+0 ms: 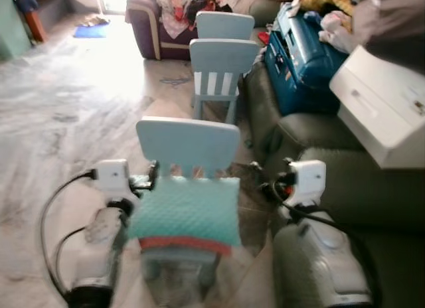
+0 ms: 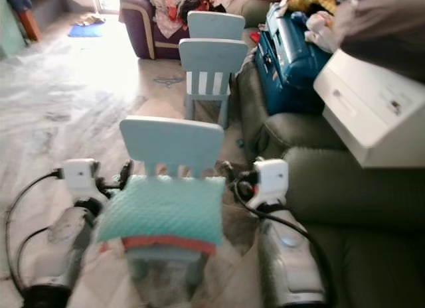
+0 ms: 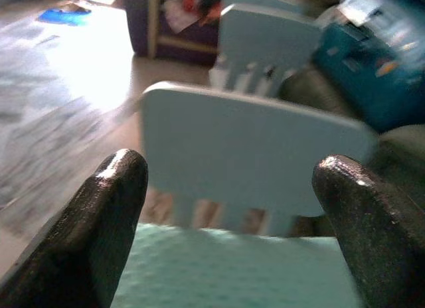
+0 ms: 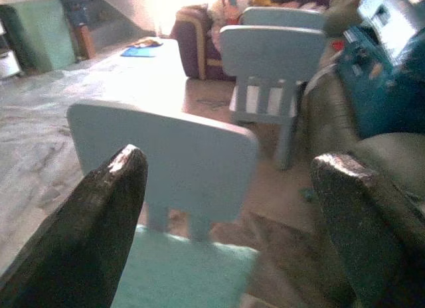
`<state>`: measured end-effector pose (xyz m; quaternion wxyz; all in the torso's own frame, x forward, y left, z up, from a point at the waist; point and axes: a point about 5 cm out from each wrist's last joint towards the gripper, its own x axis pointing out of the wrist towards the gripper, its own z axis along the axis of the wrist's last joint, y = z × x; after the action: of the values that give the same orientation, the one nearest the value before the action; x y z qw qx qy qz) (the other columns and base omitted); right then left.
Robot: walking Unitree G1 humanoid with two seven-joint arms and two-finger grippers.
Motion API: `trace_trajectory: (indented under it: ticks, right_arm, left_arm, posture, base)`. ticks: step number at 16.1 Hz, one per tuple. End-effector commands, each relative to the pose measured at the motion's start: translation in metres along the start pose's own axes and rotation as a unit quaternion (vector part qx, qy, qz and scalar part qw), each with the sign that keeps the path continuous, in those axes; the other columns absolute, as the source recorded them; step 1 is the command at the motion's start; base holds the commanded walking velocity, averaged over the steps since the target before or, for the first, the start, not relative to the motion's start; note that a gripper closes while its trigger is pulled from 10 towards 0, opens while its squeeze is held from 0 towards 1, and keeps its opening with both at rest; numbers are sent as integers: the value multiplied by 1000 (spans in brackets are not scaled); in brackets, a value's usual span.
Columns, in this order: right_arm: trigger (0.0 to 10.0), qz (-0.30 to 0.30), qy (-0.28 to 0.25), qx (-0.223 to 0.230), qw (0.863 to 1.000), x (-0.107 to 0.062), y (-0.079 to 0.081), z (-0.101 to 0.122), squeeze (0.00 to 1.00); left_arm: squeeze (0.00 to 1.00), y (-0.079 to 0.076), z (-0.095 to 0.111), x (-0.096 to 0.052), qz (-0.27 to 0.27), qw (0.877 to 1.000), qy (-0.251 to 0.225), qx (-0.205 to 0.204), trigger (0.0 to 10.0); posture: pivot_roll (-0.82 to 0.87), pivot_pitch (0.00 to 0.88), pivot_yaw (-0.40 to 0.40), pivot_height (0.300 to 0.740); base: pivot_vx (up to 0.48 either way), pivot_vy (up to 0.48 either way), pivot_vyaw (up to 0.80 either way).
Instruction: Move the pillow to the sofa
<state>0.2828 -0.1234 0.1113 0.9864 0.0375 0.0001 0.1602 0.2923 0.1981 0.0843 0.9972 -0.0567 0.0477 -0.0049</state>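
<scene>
While the pillow (image 1: 186,212) lies on the chair (image 1: 188,143) seat, the left end effector (image 1: 151,177) and right end effector (image 1: 260,177) flank it, each with fingers apart. Judged step: reaching. Next, both should close on its sides and carry it to the sofa (image 1: 372,188) at right.

The pillow (image 1: 186,212) lies on the seat of the nearest chair (image 1: 188,143), in front of its backrest. The left gripper (image 1: 151,175) is just left of that chair, the right gripper (image 1: 260,177) just right of it, the pillow between them. Behind the chair stands a second chair (image 1: 222,66), a third (image 1: 224,24) behind that. Right of the nearest chair is the sofa (image 1: 358,188), with a box (image 1: 382,112) and a case (image 1: 305,52) on it.
</scene>
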Motion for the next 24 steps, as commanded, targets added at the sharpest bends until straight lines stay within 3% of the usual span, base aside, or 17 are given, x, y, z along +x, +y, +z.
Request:
trace_trajectory:
  ticks: [1, 5, 7, 18, 24]
  right_arm:
    - [10000, -11, 6, -9, 1000, -3, -9, -1, 0]
    - [10000, -11, 10, -11, 1000, -4, -9, -3, 0]
    - [10000, -13, 15, -12, 1000, -4, -9, -5, 0]
    - [10000, -18, 22, -14, 999, -6, -10, -8, 0]
    - [10000, -20, 25, -17, 999, -5, -11, -8, 0]
  left_arm:
    - [0, -7, 0, 2, -4, 1000, 3, 0, 10000]
    - [0, -7, -3, 2, 4, 1000, 11, 0, 10000]
    - [0, -9, -8, 6, 17, 999, 38, -5, 10000]
    - [0, -12, -10, 4, 6, 999, 44, -14, 10000]
    - [0, -15, -12, 4, 1, 999, 49, -17, 10000]
  posture:
    - [-106, 108, -39, 740]
    - [-107, 106, -36, 740]
    - [-107, 109, -36, 740]
    - [-107, 116, -37, 740]
    - [-110, 118, -38, 740]
  base:
    - [322, 0, 0]
    - [0, 0, 0]
    - [0, 0, 0]
    - [0, 0, 0]
    - [0, 434, 0]
